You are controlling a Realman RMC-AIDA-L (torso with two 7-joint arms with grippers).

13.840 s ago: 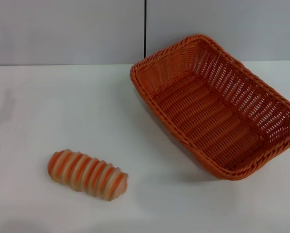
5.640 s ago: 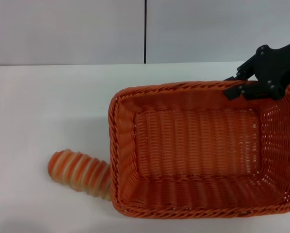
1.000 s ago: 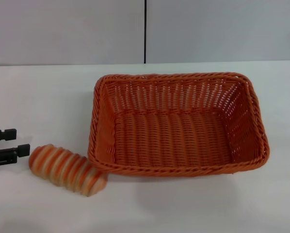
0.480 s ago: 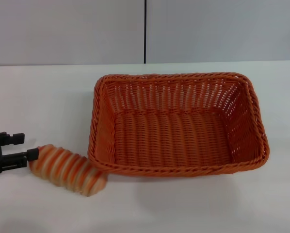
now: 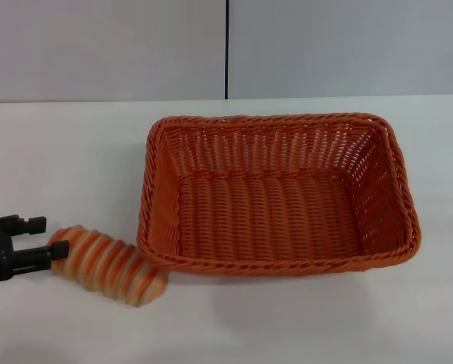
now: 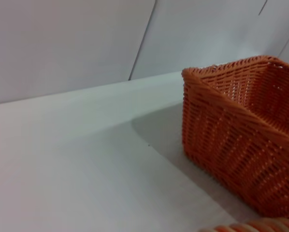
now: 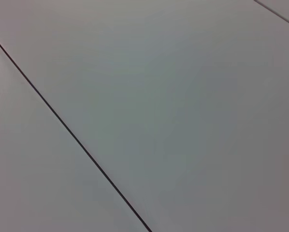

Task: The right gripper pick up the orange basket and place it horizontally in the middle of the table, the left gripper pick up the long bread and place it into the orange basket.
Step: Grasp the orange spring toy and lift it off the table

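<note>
Head view shows the long bread (image 5: 107,265) lying nearest on the white desk (image 5: 67,152), its right end just beside the orange basket's (image 5: 276,193) near-left corner. Left claw (image 5: 51,237) sits at the bread's left end, fingers spread around that tip, one finger (image 5: 37,223) behind it and one in front. Open desk lies along the near edge and to the right. Beyond the bread, the basket rests lengthwise mid-desk, with bare surface behind it up to the grey wall (image 5: 105,45)

Pale grey wall panels (image 5: 105,49) behind, split by a thin dark vertical seam (image 5: 226,49).
</note>
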